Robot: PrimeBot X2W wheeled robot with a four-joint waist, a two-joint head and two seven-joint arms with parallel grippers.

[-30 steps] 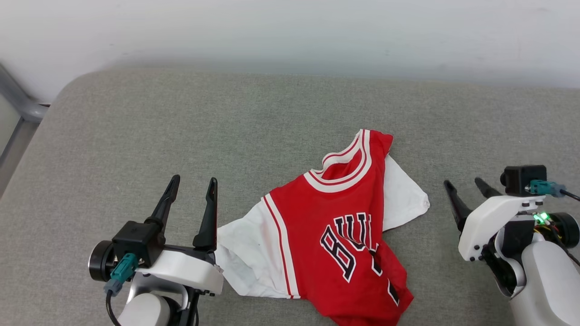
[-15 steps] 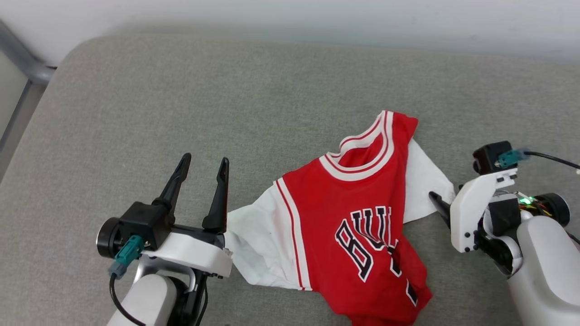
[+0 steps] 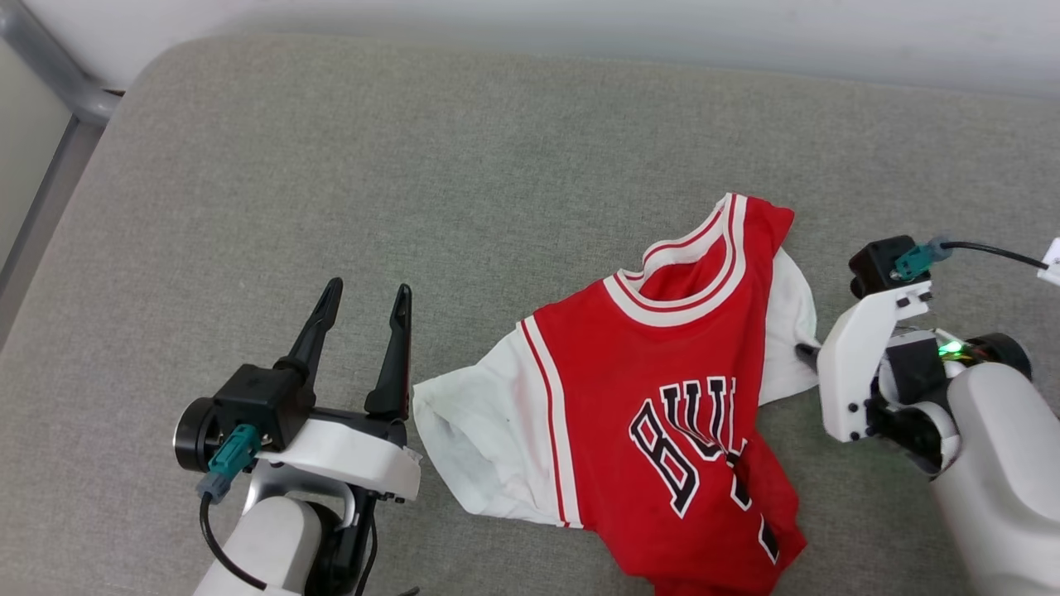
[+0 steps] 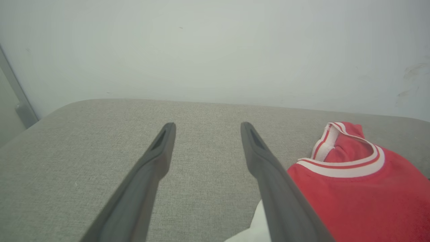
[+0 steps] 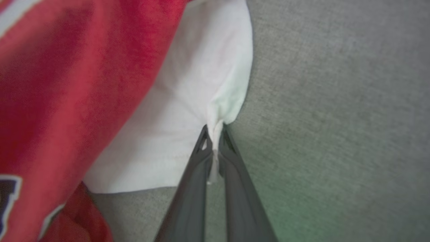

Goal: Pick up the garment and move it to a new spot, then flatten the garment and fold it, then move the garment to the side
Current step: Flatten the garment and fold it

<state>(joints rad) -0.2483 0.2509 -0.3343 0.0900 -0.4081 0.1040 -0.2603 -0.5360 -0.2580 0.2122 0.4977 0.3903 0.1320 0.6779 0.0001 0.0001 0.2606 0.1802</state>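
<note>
While the left gripper (image 3: 367, 290) hovers spread, the right gripper (image 5: 214, 131) pinches the garment (image 3: 662, 364).

You have the garment (image 3: 654, 397) lying crumpled and front up on the grey cushion (image 3: 331, 165), right of the cushion's middle. It is a red jersey with white sleeves and white-and-red striped trim at the collar and armholes. Its black, white-outlined lettering is partly lost in a fold. The collar points toward the cushion's back edge. One white sleeve spreads flat toward the cushion's left side. The other sleeve's hem is bunched and pinched between the closed fingers of the right gripper (image 5: 215, 134).
</note>
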